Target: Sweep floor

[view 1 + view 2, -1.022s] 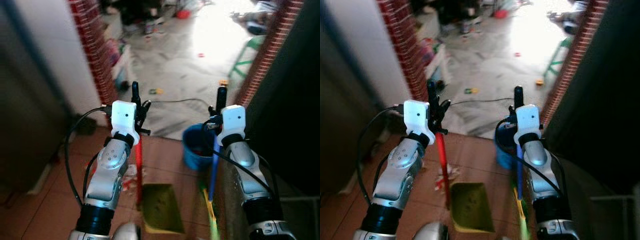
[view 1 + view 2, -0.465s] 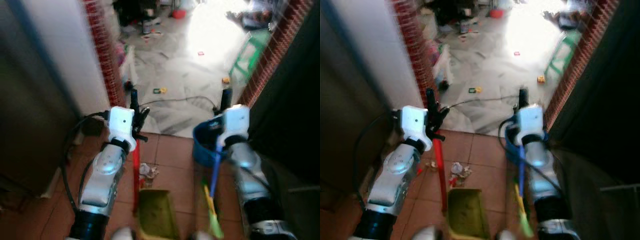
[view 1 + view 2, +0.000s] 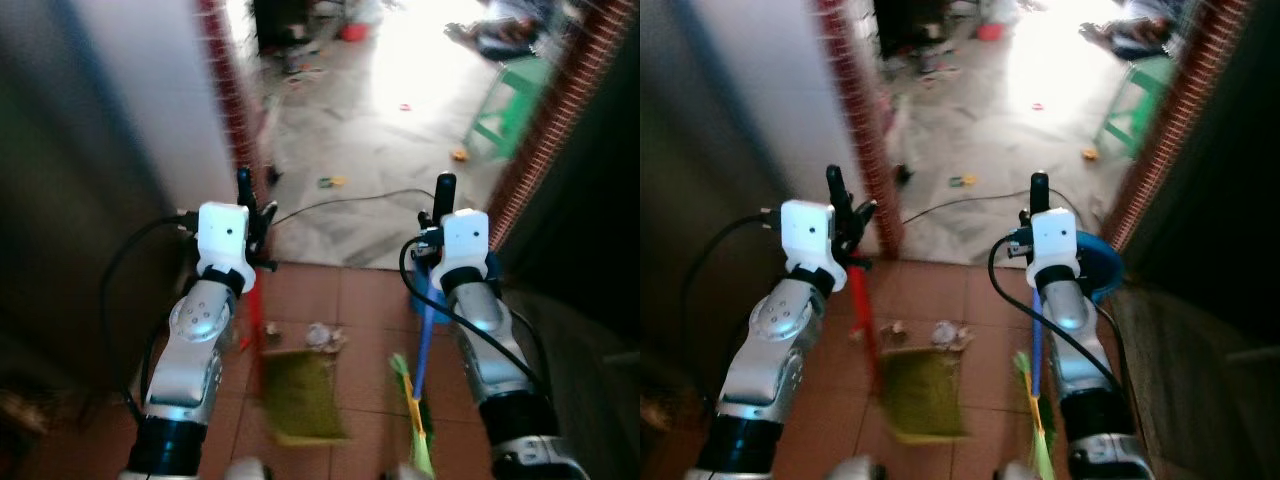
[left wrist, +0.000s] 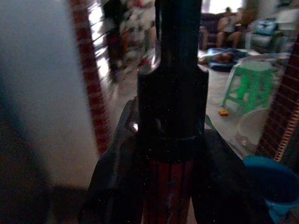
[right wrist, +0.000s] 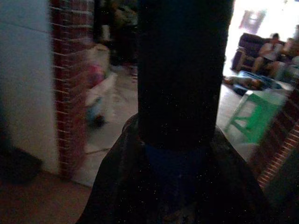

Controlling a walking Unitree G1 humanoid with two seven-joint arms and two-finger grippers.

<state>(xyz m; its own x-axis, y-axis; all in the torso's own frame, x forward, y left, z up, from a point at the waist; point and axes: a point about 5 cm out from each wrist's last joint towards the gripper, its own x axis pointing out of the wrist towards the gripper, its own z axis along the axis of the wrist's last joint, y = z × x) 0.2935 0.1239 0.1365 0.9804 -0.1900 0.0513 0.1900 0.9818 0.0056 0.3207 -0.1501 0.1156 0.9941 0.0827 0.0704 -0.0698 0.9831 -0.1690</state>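
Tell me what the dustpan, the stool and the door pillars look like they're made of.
Dustpan: probably plastic, a matte olive-yellow tray on a red handle. Stool: likely moulded plastic, uniform bright green. Pillars: red brick, with pale mortar lines showing. Blur leaves the finishes uncertain.

One dustpan, one broom, one blue bucket, one green stool.

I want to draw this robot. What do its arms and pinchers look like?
Both arms are shiny silver tubes with black rings near the bottom. Each wrist has a white boxy block, and thin black cables loop beside them. The left gripper and the right gripper have long black fingers.
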